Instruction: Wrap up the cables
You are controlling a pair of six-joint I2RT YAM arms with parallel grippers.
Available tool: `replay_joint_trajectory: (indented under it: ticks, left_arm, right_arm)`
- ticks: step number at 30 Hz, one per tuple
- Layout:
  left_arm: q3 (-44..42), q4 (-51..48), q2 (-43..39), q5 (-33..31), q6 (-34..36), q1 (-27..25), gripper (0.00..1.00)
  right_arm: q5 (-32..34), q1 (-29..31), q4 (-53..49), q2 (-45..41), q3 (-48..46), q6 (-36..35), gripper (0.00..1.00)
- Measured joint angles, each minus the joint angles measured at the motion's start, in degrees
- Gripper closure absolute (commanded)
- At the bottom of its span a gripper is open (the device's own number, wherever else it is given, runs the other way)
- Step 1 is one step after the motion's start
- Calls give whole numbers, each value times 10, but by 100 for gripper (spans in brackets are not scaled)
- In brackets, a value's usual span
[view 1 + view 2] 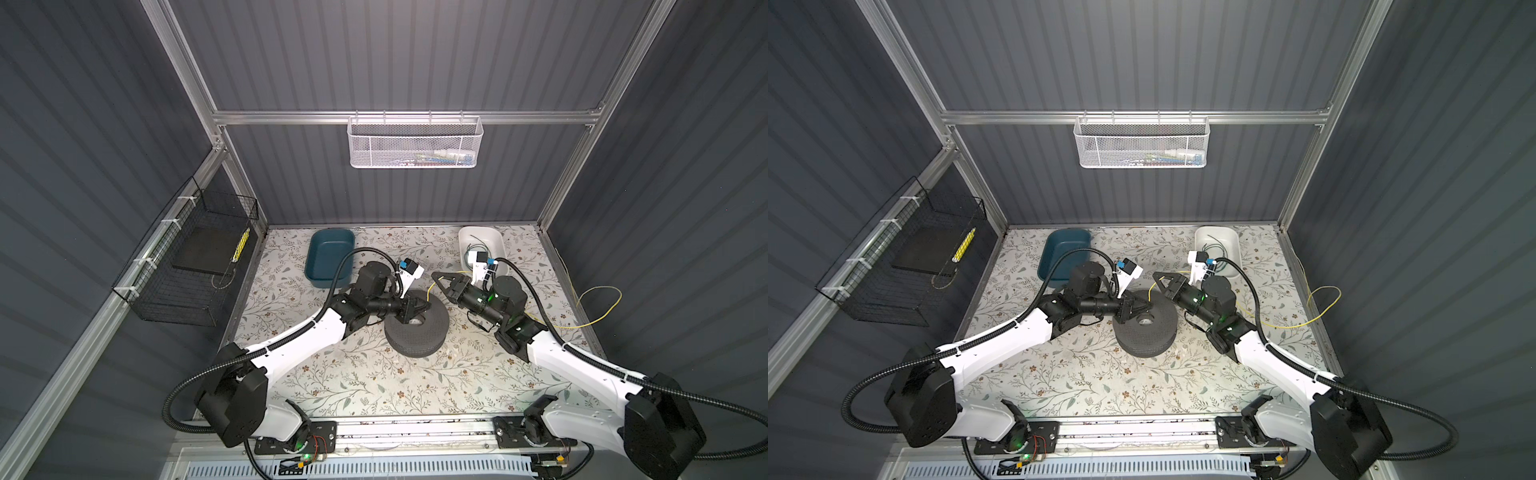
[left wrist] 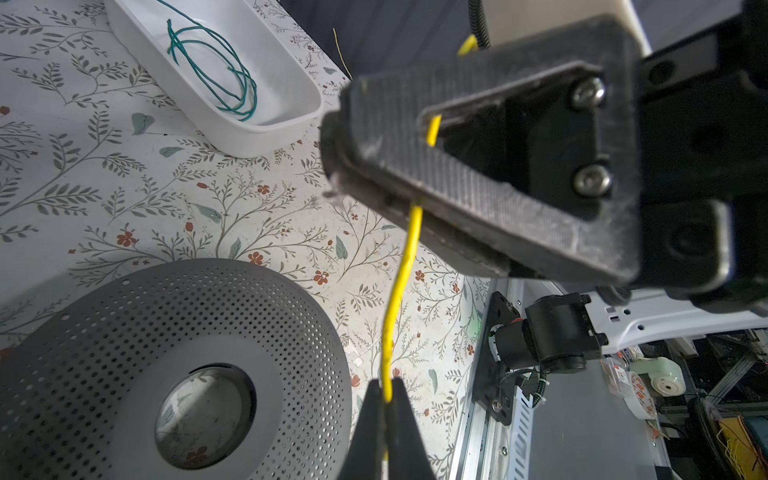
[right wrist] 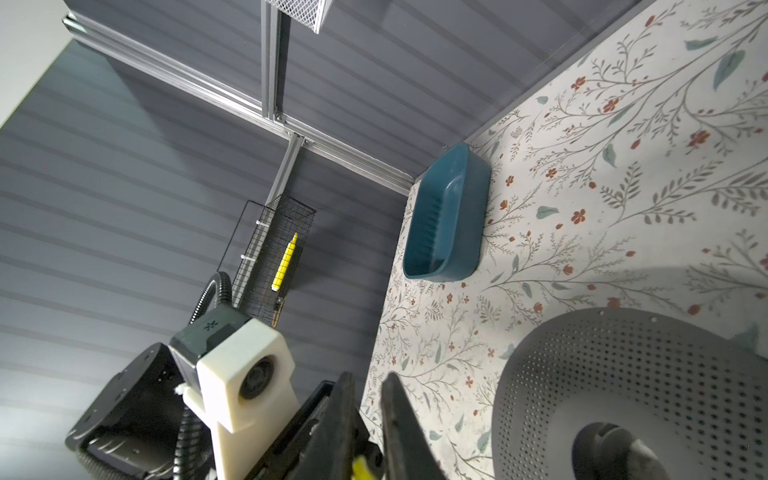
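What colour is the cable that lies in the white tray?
Dark green. The left wrist view shows the cable best, looped inside the white tray.

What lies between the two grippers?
A stretch of yellow cable, from the left gripper, shut on it, to the right gripper; shown in the left wrist view.

Cream worktop with a leafy floral print (rust-red blossoms); yellow cable, green cable in a white tray; teal bin; perforated grey disc.
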Motion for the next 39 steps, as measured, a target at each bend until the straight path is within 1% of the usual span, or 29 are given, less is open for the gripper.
replay_joint_trajectory:
  ticks: [3, 5, 6, 9, 10, 11, 14, 17, 18, 20, 21, 23, 25, 26, 27, 29, 33, 37, 38, 39]
  left_arm:
    - [1, -5, 0, 0, 2, 0, 100]
    - [4, -10, 0, 0, 4, 0, 100]
    - [7, -12, 0, 0, 4, 0, 100]
    - [12, -19, 0, 0, 6, 0, 100]
    - [13, -21, 2, 0, 7, 0, 98]
    - [14, -25, 3, -1, 10, 0, 91]
    - [14, -33, 3, -11, 20, 0, 56]
    - [5, -40, -14, -46, 26, 2, 32]
    - [-4, -40, -28, -57, 26, 5, 24]
    - [-36, -38, -65, -87, 17, 21, 17]
    - [-54, -36, -84, -100, 7, 38, 15]
    - [-84, -30, -106, -118, -18, 81, 14]
    - [-108, -23, -104, -120, -44, 123, 14]
    - [-118, -20, -95, -116, -57, 143, 15]
    - [-127, -14, -79, -104, -70, 156, 19]
    - [-142, 6, -47, -68, -92, 166, 24]
    - [-174, 62, 3, 9, -130, 179, 26]
    - [-185, 102, 25, 45, -151, 185, 29]
    - [-185, 115, 34, 52, -155, 186, 31]
    - [-187, 130, 43, 58, -160, 186, 35]
  right_arm:
    - [-5, 2, -2, 0, 0, -2, 82]
    - [-7, 3, -3, 0, 0, -2, 82]
    - [-8, 3, -3, 0, 0, -3, 84]
    - [-10, 4, 0, 2, 0, -2, 99]
    - [-11, 5, -1, 2, 1, -4, 100]
    - [-10, 7, -2, 2, 2, -6, 100]
    - [-3, 7, -21, 0, 1, -16, 100]
    - [12, 7, -52, -10, 1, -31, 100]
    - [18, 7, -64, -16, 1, -38, 100]
    - [25, 6, -82, -29, 1, -49, 100]
    - [29, 6, -88, -36, 1, -54, 100]
    - [34, 5, -96, -45, 1, -61, 100]
    - [36, 3, -102, -48, 1, -66, 100]
    - [37, 2, -105, -49, 1, -68, 100]
    - [37, 2, -109, -49, 1, -70, 100]
    - [39, 2, -113, -49, 0, -73, 100]
    - [39, 2, -123, -53, 0, -79, 100]
    - [40, 2, -128, -56, 0, -81, 100]
    - [40, 2, -128, -56, 0, -81, 100]
    - [40, 2, -129, -56, 0, -81, 100]
